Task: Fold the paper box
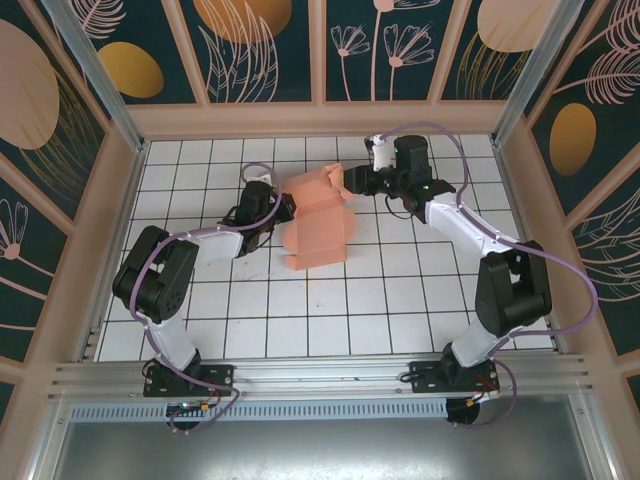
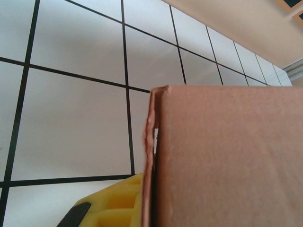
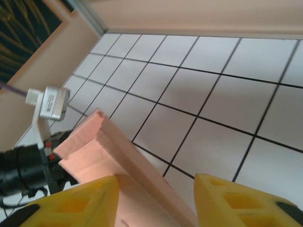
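Top external, paper box (image 1: 318,225): salmon-pink card, partly folded up, on the far middle of the white gridded bench (image 1: 300,320), between my two end effectors.
Left wrist, paper box (image 2: 227,156): plain panel close to the lens; its left edge is a doubled layer of card standing upright.
Right wrist, paper box (image 3: 109,151): stepped folded edges running up and left across the tiles.
Left end effector (image 1: 278,212): at the box's left side, closed together on the card wall; one yellow finger (image 2: 118,203) sits just beside the doubled edge.
Right end effector (image 1: 352,183): at the box's far right flap; yellow fingers (image 3: 227,203) apart, card lying between them; I cannot tell whether they press on it.
Silver camera (image 3: 49,101): on a white bracket, just beyond the box's far end.
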Robot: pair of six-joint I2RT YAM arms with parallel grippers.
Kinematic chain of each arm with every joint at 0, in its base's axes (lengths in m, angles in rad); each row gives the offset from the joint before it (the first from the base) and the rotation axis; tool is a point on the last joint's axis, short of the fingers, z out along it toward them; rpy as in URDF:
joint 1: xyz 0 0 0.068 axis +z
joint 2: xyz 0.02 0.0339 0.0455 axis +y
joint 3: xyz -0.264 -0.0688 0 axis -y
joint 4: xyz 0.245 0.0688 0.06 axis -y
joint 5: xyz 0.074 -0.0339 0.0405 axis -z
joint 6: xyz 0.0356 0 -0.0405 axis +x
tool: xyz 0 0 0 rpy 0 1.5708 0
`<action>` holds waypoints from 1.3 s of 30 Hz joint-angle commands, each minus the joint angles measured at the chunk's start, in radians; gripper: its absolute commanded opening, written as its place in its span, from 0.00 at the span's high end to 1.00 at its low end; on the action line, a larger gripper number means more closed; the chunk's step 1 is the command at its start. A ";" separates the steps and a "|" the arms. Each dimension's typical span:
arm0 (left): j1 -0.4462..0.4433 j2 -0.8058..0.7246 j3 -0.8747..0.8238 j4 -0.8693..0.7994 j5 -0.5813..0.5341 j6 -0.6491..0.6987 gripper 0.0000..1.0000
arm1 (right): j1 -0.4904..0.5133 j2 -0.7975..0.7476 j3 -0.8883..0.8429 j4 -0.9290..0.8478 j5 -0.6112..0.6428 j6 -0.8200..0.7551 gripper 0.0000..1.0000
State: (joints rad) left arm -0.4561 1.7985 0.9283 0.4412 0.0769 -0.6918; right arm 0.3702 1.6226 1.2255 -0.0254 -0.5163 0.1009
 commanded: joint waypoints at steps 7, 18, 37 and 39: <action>0.005 -0.018 0.039 -0.017 0.046 -0.014 1.00 | 0.062 0.038 0.074 -0.082 -0.069 -0.161 0.62; 0.010 -0.002 0.038 -0.019 0.064 -0.025 1.00 | 0.045 0.008 0.072 -0.120 -0.044 -0.187 0.51; 0.013 0.053 0.093 -0.034 0.095 -0.035 1.00 | 0.161 0.030 0.122 -0.236 0.210 -0.299 0.59; 0.013 0.058 0.097 -0.036 0.098 -0.036 1.00 | 0.190 0.030 0.125 -0.217 0.318 -0.296 0.60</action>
State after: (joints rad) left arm -0.4438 1.8450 0.9924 0.4053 0.1505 -0.7147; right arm 0.5205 1.6512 1.3197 -0.2447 -0.3653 -0.1787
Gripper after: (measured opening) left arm 0.074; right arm 0.405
